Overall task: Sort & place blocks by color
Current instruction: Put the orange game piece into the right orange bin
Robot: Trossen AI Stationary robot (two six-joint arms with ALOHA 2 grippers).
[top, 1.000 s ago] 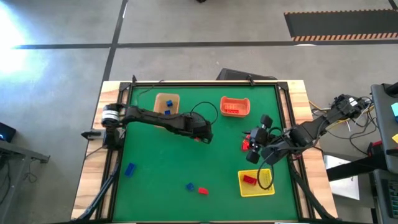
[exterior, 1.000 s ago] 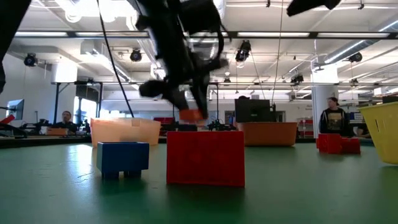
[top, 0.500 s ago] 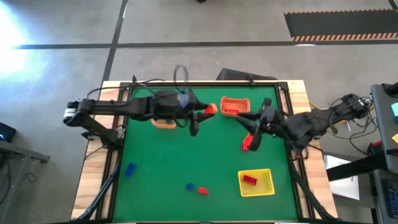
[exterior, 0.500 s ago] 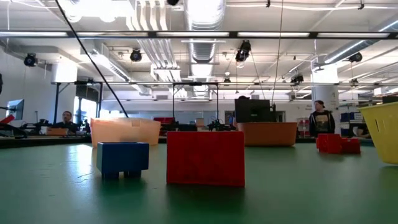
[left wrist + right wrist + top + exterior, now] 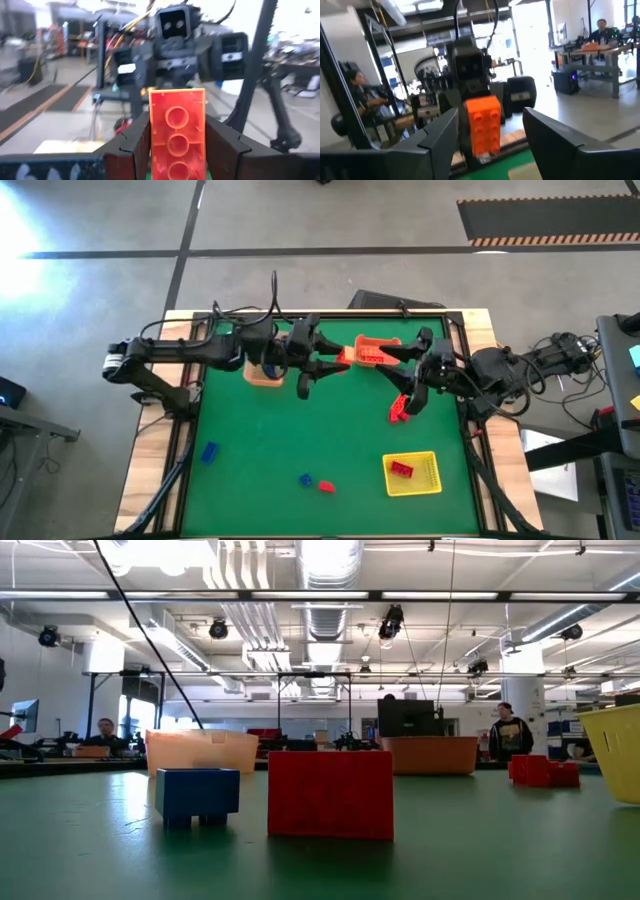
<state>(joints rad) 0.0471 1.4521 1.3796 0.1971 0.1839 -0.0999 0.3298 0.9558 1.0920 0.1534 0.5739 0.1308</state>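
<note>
The two arms meet nose to nose high over the table at about twelve o'clock, beside the orange bin [image 5: 378, 352]. The left gripper [image 5: 176, 145] is clamped on an orange block [image 5: 177, 131], long axis upright, studs facing the right gripper [image 5: 490, 131], whose fingers stand apart (a handover, I'd guess).

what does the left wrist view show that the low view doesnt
Only the left wrist view: the left gripper shut on an orange block, with the right arm's gripper facing it just beyond.

Only the low view: a blue block and a large red block standing close on the green table, more red blocks farther right, the tan bin, orange bin and yellow bin's edge. Neither gripper appears.

Both: the room behind.
</note>
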